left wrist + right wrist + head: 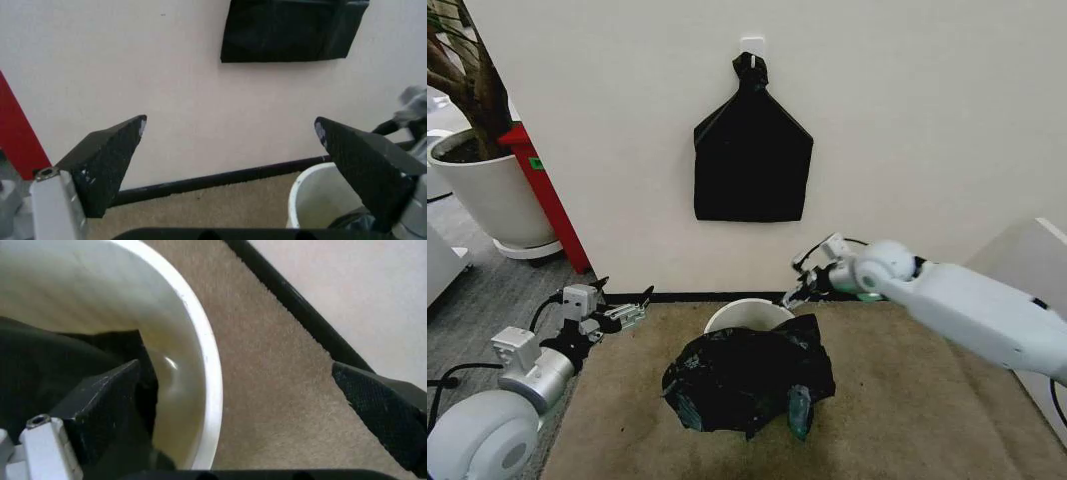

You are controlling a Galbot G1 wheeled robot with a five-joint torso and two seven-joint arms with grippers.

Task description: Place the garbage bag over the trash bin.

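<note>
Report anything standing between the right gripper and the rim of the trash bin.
Nothing visible does. The right gripper is open at the far right edge of the trash bin, one finger inside beside the garbage bag, the other over bare carpet. The left gripper hangs open, apart.

The crinkled black garbage bag (pixel 747 385) drapes over the near side of the cream trash bin (pixel 745 313), whose far rim stays bare between the left claw (pixel 632 305) and right claw (pixel 799 290).

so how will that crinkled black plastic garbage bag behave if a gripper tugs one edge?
The thin, glossy black plastic garbage bag is slumped in loose folds, so it is likely floppy, light and somewhat slippery. It covers only the near part of the round cream-white plastic trash bin, so a tug may slide it off.
</note>
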